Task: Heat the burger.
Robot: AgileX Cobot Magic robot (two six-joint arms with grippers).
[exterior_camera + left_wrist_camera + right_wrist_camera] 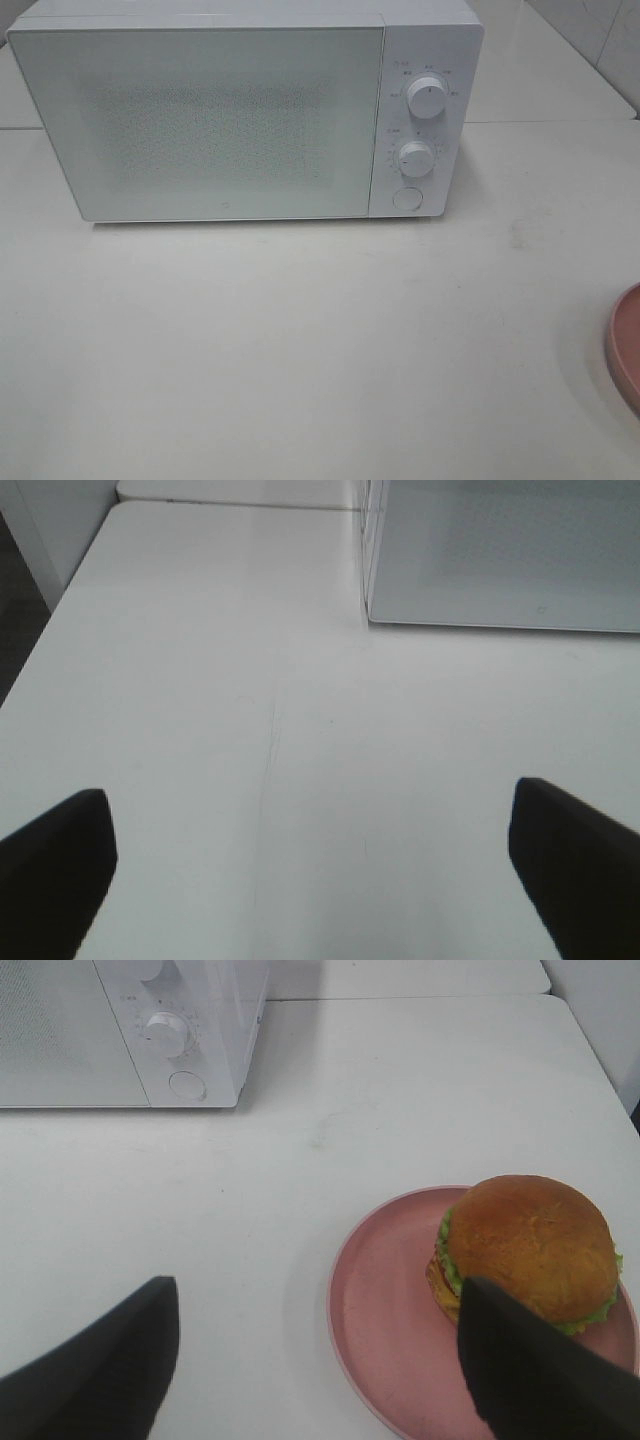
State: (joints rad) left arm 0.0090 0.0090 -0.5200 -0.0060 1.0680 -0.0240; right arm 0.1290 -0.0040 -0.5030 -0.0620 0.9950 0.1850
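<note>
The burger (pixel 528 1245), with a golden-brown bun and a green lettuce frill, sits on a round pink plate (pixel 385 1305) in the right wrist view. My right gripper (pixel 320 1370) is open and empty, its dark fingers spread wide, one finger (pixel 535 1380) close by the burger. The white microwave (pixel 245 110) stands at the back of the table with its door shut; it also shows in the right wrist view (pixel 120 1030). My left gripper (pixel 310 870) is open and empty over bare table, in front of the microwave's left corner (pixel 500 555). The burger is out of the high view.
Only the pink plate's rim (pixel 626 345) shows at the right edge of the high view. The microwave has two knobs (pixel 427 98) and a round door button (pixel 407 197) on its right panel. The white table (pixel 300 340) stretches in front.
</note>
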